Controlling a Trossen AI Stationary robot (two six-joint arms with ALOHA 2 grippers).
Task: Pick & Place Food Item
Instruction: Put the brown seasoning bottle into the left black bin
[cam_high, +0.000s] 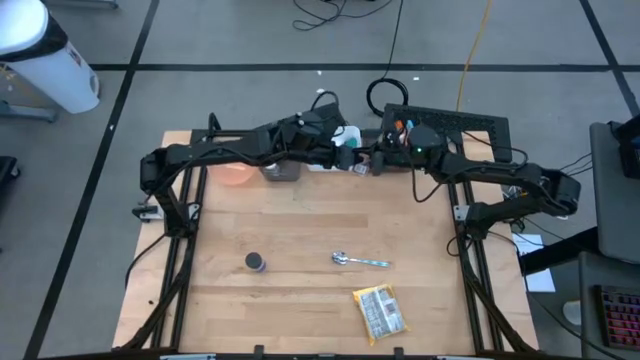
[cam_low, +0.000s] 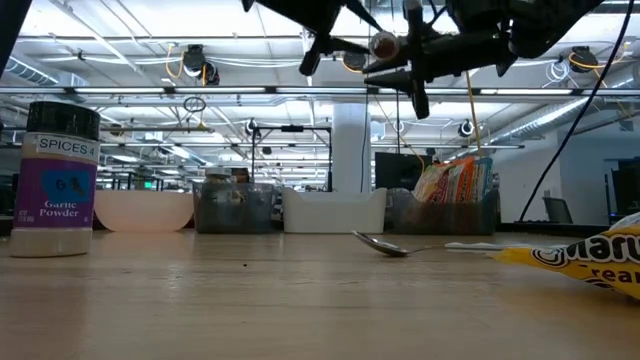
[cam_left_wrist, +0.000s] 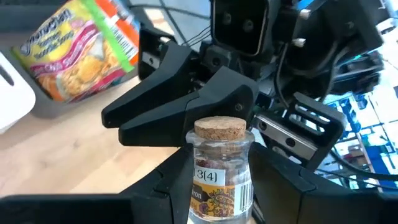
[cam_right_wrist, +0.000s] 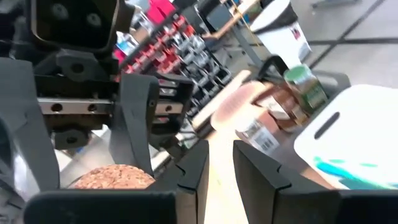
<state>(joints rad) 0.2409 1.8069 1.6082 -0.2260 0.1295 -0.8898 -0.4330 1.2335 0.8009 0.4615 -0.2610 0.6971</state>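
A small glass jar (cam_left_wrist: 221, 180) with a cork stopper (cam_left_wrist: 219, 129) and a yellow label is held by my left gripper (cam_left_wrist: 221, 208), high above the far middle of the table (cam_high: 300, 240). It also shows in the low view (cam_low: 383, 45). My right gripper (cam_right_wrist: 222, 158) faces it from the table's right, close beside the jar. Its fingers stand a narrow gap apart and hold nothing. In the right wrist view the cork (cam_right_wrist: 112, 177) lies beside its fingers, not between them. In the high view the two grippers meet near the back bins, left (cam_high: 345, 157) and right (cam_high: 377, 160). My left gripper pinches the jar's glass body (cam_left_wrist: 205, 193), below the neck, between its two fingers. The fingers (cam_left_wrist: 130, 202) lie level and come from the table's left. The jar is tipped on its side, cork to the far side, lifted clear of the table.
On the table lie a Garlic Powder shaker (cam_high: 256, 262), a spoon (cam_high: 358, 261) and a yellow snack packet (cam_high: 380, 312) near the front. Along the far edge stand a pink bowl (cam_high: 237, 173), a grey bin (cam_high: 282, 171), a white bin (cam_low: 335, 210) and a bin of noodle packets (cam_low: 448, 195).
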